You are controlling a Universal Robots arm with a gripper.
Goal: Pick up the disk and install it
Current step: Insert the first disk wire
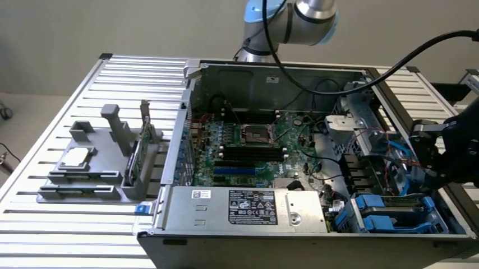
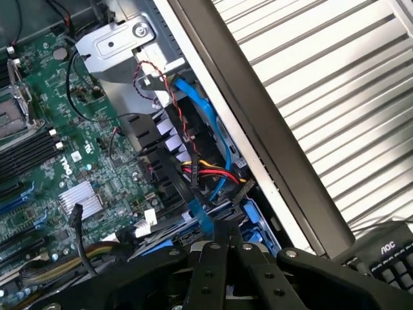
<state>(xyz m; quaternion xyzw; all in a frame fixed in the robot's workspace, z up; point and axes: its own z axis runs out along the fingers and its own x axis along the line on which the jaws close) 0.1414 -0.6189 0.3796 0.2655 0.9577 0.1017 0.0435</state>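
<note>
**Disk sits in the corner drive bay, shut gripper just above it**

The disk (image 1: 395, 200) stands on edge in the drive bay at the near corner of the open computer case (image 1: 262, 70), on the exterior view's right. Its silver-grey edge faces up between bright blue side rails (image 1: 372, 208). It is low inside the case wall, level with the other parts of the bay.

The gripper (image 1: 430, 178) hangs just above and beside the disk, over the case's edge on the exterior view's right. In the wrist view, the gripper (image 2: 222, 244) has its two black fingers (image 2: 208, 261) pressed together, with nothing caught between them. Their tips point down at the blue side rails (image 2: 201, 223) right below. I cannot tell whether the tips touch the plastic.

Just beyond the rails, a bundle of red, yellow and black wires (image 2: 213, 171) and a blue cable (image 2: 200, 103) run along the case wall. The motherboard (image 1: 247, 145) fills the middle of the case, and a silver power supply (image 1: 247, 207) with labels sits along the near edge beside the bay.

The case stands on a slatted metal table (image 1: 75, 235). Well apart, on the exterior view's left, a grey holder (image 1: 97, 174) carries a small square silver part (image 1: 76, 159).
</note>
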